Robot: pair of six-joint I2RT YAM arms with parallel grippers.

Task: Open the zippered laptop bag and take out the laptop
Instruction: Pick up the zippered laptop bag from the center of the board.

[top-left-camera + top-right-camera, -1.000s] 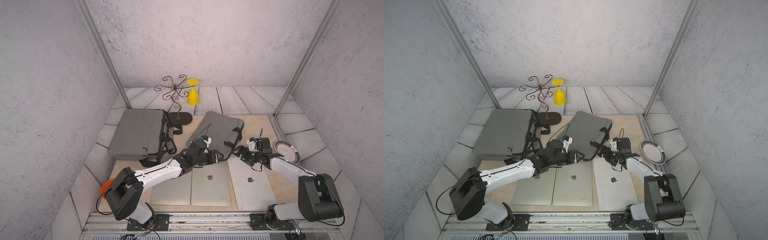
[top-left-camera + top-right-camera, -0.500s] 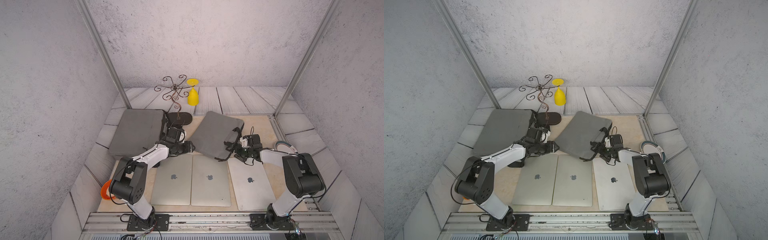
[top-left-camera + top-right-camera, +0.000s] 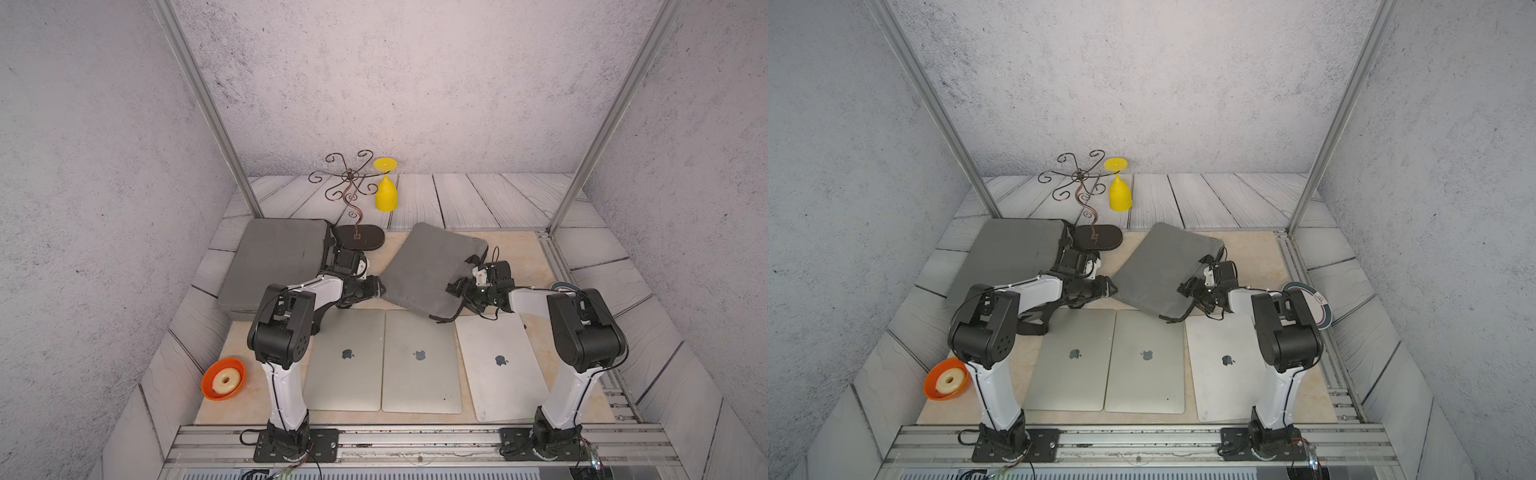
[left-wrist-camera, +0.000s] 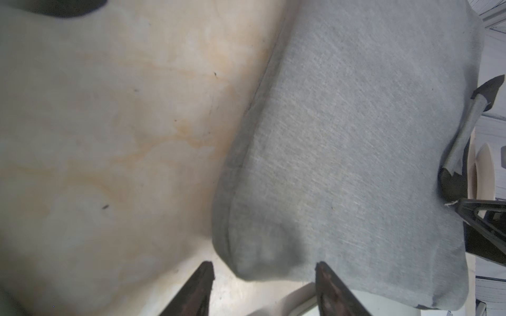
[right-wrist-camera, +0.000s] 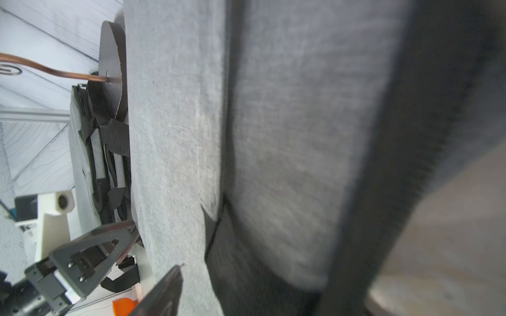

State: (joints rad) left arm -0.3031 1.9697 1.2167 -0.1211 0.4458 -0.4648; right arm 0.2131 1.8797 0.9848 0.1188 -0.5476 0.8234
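- In both top views the laptop bag (image 3: 428, 270) (image 3: 1163, 270) is lying skewed on the table (image 3: 528, 249) between the arms. The left claw (image 3: 376, 286) is sitting at its near-left corner. The right claw (image 3: 457, 289) is sitting at its handle edge, which is running far-to-near, so the right arm is likely nearer the zipper. Three laptops (image 3: 419, 361) are lying bare nearer the bases, and an orange bowl (image 3: 223, 378) is holding a ring.
- In the left wrist view the left claw (image 4: 264, 269) is standing open, with the bag's corner lying between its tips.
- In the right wrist view one finger (image 5: 167, 287) is showing against the bag's fabric, and I cannot tell whether that claw is gripping. What the bag is holding is hidden.
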